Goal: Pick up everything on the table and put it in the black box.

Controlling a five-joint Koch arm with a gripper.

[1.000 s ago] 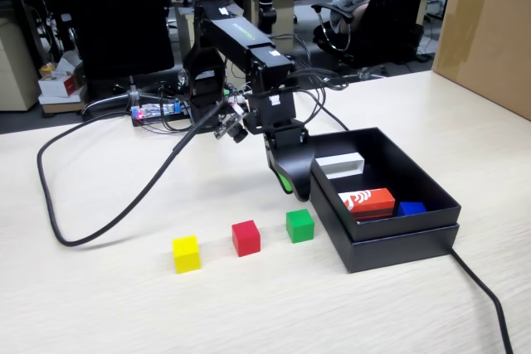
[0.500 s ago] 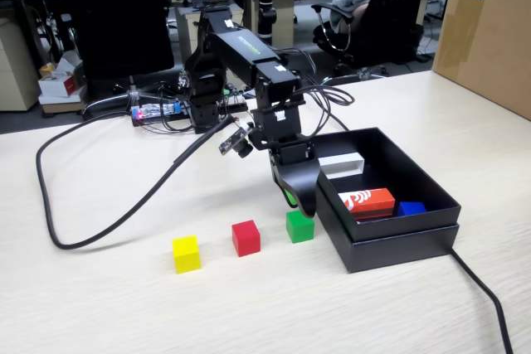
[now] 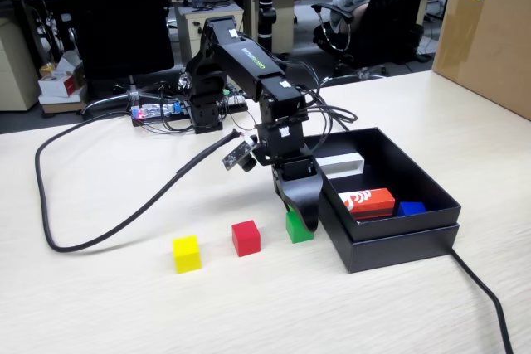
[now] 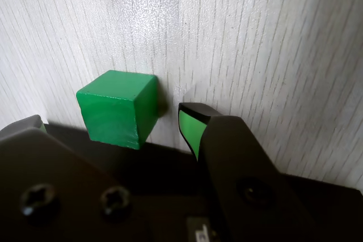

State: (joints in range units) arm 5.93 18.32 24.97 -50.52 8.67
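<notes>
Wrist view: gripper (image 4: 108, 118) is spread wide around the green cube (image 4: 117, 107), one green-padded tip at the cube's 3 o'clock with a small gap, the other tip barely showing at the frame's left edge, at the cube's 9 o'clock. No contact on either side. Cube sits flat on the table (image 4: 255, 43). A red sliver at 12 o'clock of the frame is probably the red cube.

Fixed view: gripper (image 3: 300, 223) is down at table level over the green cube (image 3: 294, 230), just beside the black box (image 3: 398, 242) wall, which lies at the cube's 3 o'clock. Red cube (image 3: 246, 238) is near at the green one's 9 o'clock, yellow cube (image 3: 187, 254) farther along the same line. Box already holds a white block (image 3: 342, 163), an orange-red block (image 3: 367, 201) and a blue block (image 3: 411, 208); none of the three cubes is in yet.

Handling, judged: cube looks rigid, light, with smooth painted faces, so somewhat slick; not fragile. Flat parallel sides suit a pinch across two opposite vertical faces, at mid-height, tips squared to the faces. It looks slightly rotated against the jaw line in the wrist view, so closing may twist or nudge it. Box wall is close; a skewed squeeze could push the cube against it.
</notes>
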